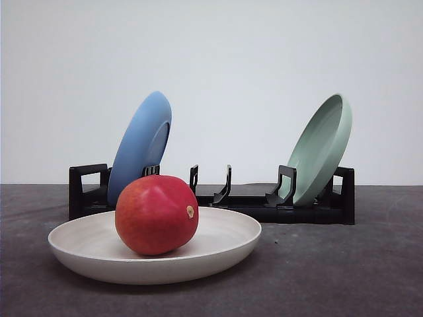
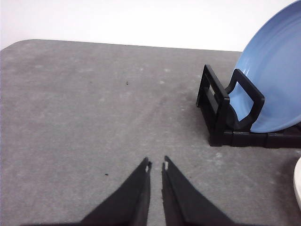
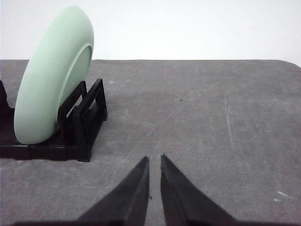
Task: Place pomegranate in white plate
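Note:
The red pomegranate [image 1: 156, 214], with an orange blush and a tan nub facing right, rests inside the shallow white plate [image 1: 228, 243] on the dark table, near the front. A sliver of that plate's rim [image 2: 298, 187] shows in the left wrist view. My left gripper [image 2: 156, 165] hovers over bare table, its black fingers nearly touching with nothing between them. Likewise my right gripper [image 3: 154, 158] is shut and empty above bare table, off to the side of the rack.
Behind the plate stands a black dish rack [image 1: 258, 198]. A blue plate [image 1: 141, 145] leans in its left end, a pale green plate [image 1: 321, 148] in its right end. In the wrist views, the blue plate [image 2: 275, 84] and green plate [image 3: 51, 75] stand well away from the grippers.

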`<state>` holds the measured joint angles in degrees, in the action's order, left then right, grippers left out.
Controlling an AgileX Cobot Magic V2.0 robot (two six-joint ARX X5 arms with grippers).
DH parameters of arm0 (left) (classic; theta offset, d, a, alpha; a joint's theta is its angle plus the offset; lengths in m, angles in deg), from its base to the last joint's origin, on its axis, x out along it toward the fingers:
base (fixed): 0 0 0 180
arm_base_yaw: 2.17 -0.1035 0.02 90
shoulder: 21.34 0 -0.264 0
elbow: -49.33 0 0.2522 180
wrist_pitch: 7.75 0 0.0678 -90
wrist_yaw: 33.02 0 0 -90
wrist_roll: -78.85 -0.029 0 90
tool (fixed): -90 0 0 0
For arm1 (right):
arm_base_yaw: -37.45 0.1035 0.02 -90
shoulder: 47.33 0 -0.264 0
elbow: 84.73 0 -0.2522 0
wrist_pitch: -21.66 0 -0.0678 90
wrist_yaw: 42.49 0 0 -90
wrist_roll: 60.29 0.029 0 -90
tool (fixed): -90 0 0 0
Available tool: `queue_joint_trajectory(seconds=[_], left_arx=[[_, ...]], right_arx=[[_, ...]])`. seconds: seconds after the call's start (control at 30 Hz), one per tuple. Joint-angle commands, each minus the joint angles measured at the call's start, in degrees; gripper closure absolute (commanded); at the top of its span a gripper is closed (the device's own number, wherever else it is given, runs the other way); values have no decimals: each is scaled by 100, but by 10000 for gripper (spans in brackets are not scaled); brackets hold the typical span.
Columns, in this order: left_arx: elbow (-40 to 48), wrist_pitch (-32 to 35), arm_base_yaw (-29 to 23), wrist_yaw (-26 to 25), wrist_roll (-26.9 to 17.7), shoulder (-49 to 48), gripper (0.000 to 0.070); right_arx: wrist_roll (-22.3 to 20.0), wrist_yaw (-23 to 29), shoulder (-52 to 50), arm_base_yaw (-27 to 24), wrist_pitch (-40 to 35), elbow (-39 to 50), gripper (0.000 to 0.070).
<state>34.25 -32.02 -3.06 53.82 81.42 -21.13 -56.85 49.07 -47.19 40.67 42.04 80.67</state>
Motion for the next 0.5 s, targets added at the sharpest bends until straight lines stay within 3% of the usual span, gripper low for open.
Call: queue_joint_trajectory(seconds=[0.0, 0.47], left_arx=[[63, -11, -7, 2, -39, -2, 674], [63, -11, -7, 2, -39, -2, 674]], right_arx=[[61, 0, 6, -2, -61, 22, 660], [61, 0, 6, -2, -61, 22, 660]])
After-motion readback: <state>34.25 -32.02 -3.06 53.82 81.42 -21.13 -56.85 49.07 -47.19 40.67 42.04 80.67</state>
